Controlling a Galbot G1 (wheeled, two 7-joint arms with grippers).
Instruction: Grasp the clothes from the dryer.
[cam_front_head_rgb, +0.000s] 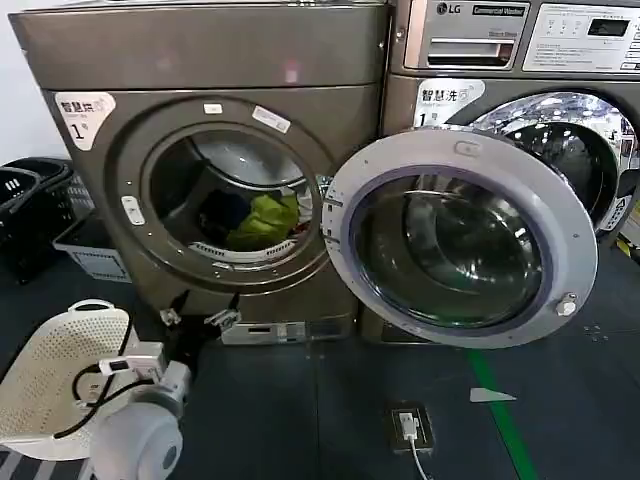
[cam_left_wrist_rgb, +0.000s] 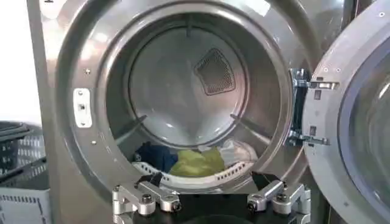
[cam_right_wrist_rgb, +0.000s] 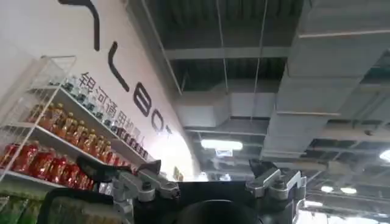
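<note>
The bronze-brown dryer (cam_front_head_rgb: 200, 50) stands with its silver-rimmed glass door (cam_front_head_rgb: 462, 148) swung open to the right. The clothes (cam_front_head_rgb: 266, 220) lie low in the drum: a lime-green piece (cam_left_wrist_rgb: 196, 163) in the middle, dark blue (cam_left_wrist_rgb: 156, 156) on one side and white (cam_left_wrist_rgb: 237, 151) on the other. My left gripper (cam_front_head_rgb: 196, 318) hangs open just below and in front of the porthole rim (cam_left_wrist_rgb: 79, 61). In the left wrist view the left gripper (cam_left_wrist_rgb: 208, 181) holds nothing. My right gripper (cam_right_wrist_rgb: 204, 167) is open, points up at the ceiling and holds nothing.
A white perforated basket (cam_front_head_rgb: 50, 370) sits on the floor at my lower left, with black baskets (cam_front_head_rgb: 25, 200) and a grey crate (cam_front_head_rgb: 90, 250) behind it. A silver LG machine (cam_front_head_rgb: 520, 40) stands right of the dryer. A floor socket (cam_front_head_rgb: 410, 428) and green line (cam_front_head_rgb: 500, 420) mark the floor.
</note>
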